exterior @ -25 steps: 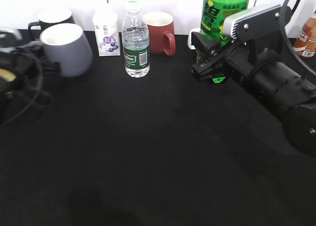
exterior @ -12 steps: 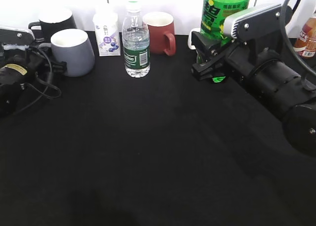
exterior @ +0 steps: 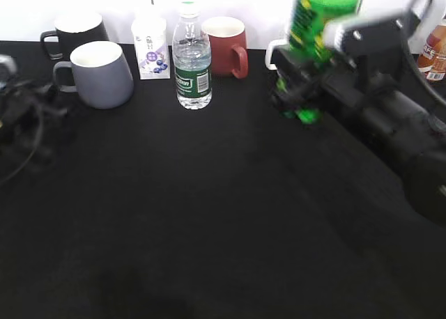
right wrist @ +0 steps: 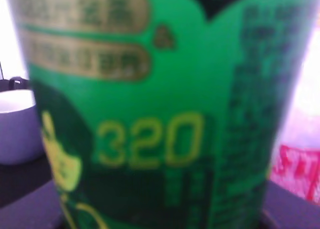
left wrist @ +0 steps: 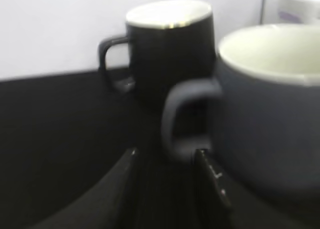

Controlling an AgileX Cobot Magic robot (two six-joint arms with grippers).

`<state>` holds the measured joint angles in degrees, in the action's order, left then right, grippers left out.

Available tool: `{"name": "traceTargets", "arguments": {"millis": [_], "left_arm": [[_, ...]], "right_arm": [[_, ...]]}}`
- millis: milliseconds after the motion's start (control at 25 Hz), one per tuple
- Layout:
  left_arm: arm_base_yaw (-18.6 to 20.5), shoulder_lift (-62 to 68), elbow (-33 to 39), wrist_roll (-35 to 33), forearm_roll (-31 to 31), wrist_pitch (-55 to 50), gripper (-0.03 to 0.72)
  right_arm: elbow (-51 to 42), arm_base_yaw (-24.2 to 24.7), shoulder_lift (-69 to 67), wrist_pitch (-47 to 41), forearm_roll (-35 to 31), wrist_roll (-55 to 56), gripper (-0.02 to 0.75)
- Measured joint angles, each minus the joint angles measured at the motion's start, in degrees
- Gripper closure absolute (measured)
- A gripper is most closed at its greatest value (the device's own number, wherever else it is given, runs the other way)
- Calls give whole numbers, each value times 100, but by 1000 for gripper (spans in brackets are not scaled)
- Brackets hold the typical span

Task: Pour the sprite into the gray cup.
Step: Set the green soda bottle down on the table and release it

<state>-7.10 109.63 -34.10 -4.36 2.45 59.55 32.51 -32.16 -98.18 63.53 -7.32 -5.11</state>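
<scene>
Right gripper point(exterior: 301, 95) clamped on sprite point(exterior: 317, 12), now lifted and blurred at back right edge; left gripper point(left wrist: 165, 181) parted, backed off cup point(exterior: 103, 73) near back left corner; handle gap in left wrist and exterior views

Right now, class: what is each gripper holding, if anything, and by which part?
The right gripper holds the sprite low on its body. The left gripper holds nothing; it sits open before the gray cup handle.

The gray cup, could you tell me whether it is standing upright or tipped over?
Upright: the gray cup stands on its base with its white-lined opening facing up.
</scene>
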Motion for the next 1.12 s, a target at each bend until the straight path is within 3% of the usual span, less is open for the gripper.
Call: {"name": "traceTargets", "arguments": {"millis": [120,280,400,480,600,840,960,1120], "left_arm": [[-480,-1029,432,0,118,-649,407],[-1145,-1920,455,0,172,-1460,407],[-1361,-2273,455,4,142,-1861,407],[-1361,-2306,455,4,135,-1924,407],[-1361,-2311,455,4,106,-1959,407],[-1361,-2311,455,7,106,-1965,407],[-1361,-2311,455,7,106,-1965,407],[-1361,-2311,455,7,106,-1965,407]], "right_arm": [[-805,293,495,252,-563,-7,332],[-1141,1988,657,296,-645,114,332],[-692,3535,27,303,419,760,332],[-93,4072,-678,284,1210,1039,332],[984,4147,-1589,58,2029,1083,332],[2037,4141,-2459,-57,2649,1245,332],[2049,4141,-2466,-39,2861,1357,274],[2049,4141,-2472,-46,2856,1434,115]]}}
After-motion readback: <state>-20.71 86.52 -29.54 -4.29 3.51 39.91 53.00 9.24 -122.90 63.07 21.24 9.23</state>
